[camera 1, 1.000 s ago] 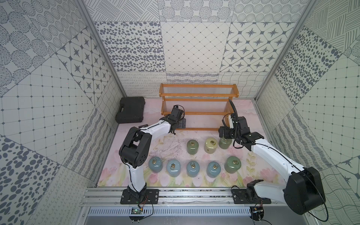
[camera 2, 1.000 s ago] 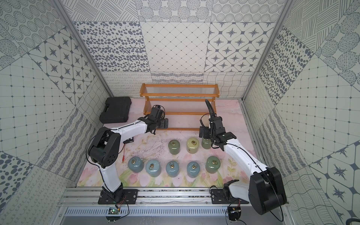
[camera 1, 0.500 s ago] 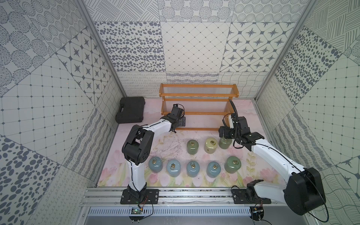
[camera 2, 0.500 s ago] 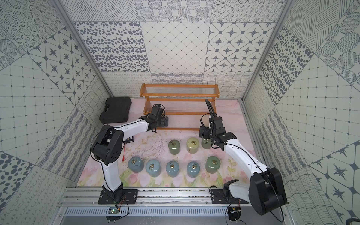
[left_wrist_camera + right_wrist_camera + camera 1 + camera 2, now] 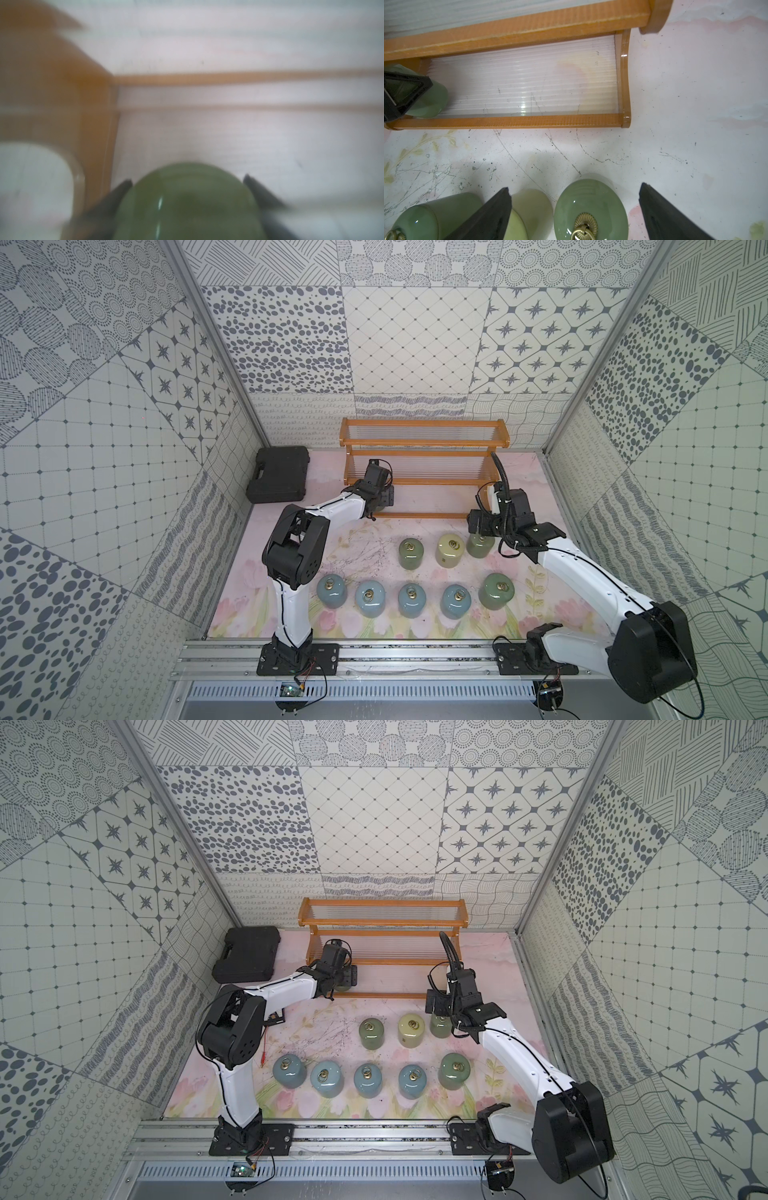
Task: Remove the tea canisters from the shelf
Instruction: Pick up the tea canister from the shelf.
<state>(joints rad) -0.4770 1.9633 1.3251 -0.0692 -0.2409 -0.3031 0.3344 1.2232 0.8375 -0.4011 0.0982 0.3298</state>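
My left gripper (image 5: 187, 179) reaches onto the lowest tier of the orange-brown wooden shelf with clear rod slats (image 5: 508, 121), near its left end. A glossy sage green ceramic canister with a domed lid (image 5: 187, 207) stands upright on that tier between my dark fingers (image 5: 116, 195). They lie close along both its sides, but the left wrist view is too blurred for me to tell whether they press on it or only flank it.

My right gripper (image 5: 574, 187) hovers with its jaws spread wide over a second sage green canister (image 5: 589, 207). That one stands on the pink floral tabletop (image 5: 357, 539) in front of the shelf's right end, with a gap between it and each of my fingers.

Just beside it stands the cream canister (image 5: 449, 550), then a third sage green canister (image 5: 410, 554). Nearer my bases is a front row of four light blue canisters (image 5: 370, 598), with a fourth sage green canister (image 5: 496, 591) at its right end. All of them are upright, with brass ring pulls on their lids.

A black plastic case (image 5: 278, 480) lies on the tabletop left of the shelf.
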